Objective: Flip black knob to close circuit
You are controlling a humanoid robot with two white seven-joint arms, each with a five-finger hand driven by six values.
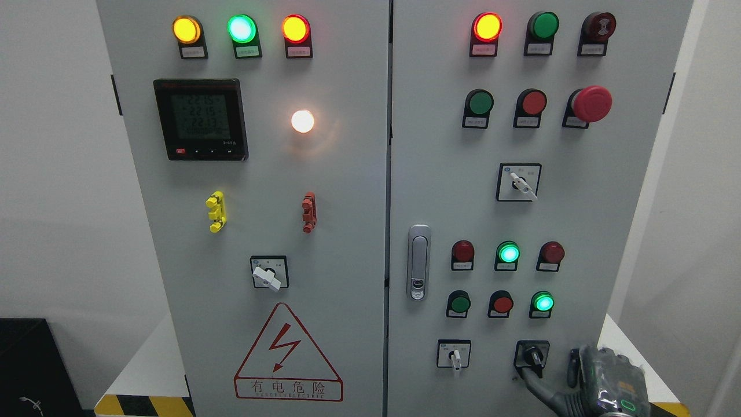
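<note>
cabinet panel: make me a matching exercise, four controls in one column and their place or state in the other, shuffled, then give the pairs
Column one:
1. black knob
2. emergency stop button
3. digital meter
4. warning triangle sign

Column two:
A. upper left of the left door, display lit
B. bottom of the right door, touched by a finger of the right robot hand
C. bottom of the left door, red lightning bolt
D. upper right of the right door, red mushroom head

Pairs: 1-B, 2-D, 3-A, 4-C
</note>
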